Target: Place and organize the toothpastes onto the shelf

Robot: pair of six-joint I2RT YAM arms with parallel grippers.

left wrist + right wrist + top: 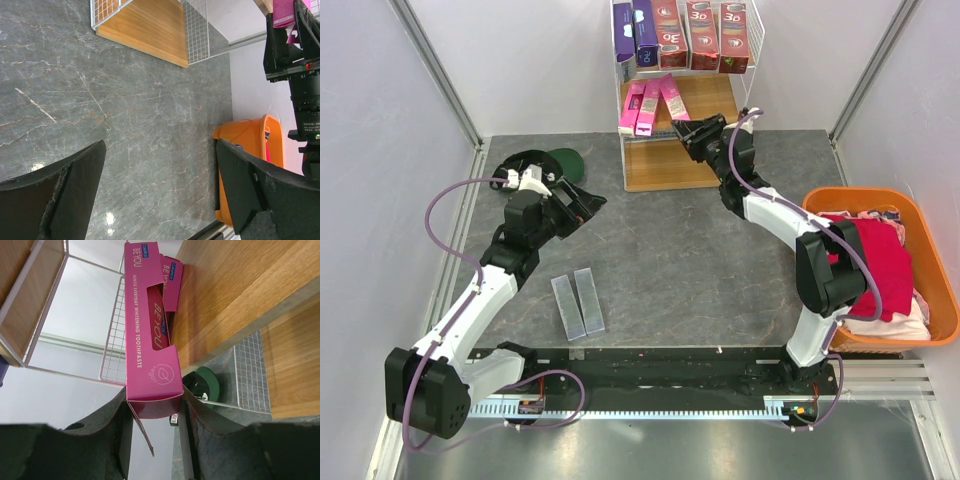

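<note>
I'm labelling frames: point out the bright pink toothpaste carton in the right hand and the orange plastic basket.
Bright pink toothpaste carton (150,376): right wrist view, printed face near the logo.
Orange plastic basket (936,280): top external view, bare side wall.

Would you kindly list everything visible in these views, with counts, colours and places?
shelf: one, white wire with wooden boards, far centre.
dark red toothpaste cartons: three, upright, top board.
purple toothpaste cartons: two, top board, left.
pink toothpaste cartons: three, at middle board, one gripped.
silver-grey toothpaste cartons: two, flat on table, near left.
cap: one, green, far left.
basket: one, orange, right edge.
cloth: pile, red and white, in basket.
table: one, dark grey marbled.
left gripper: one, black, open, over table.
right gripper: one, black, shut on a pink carton.
</note>
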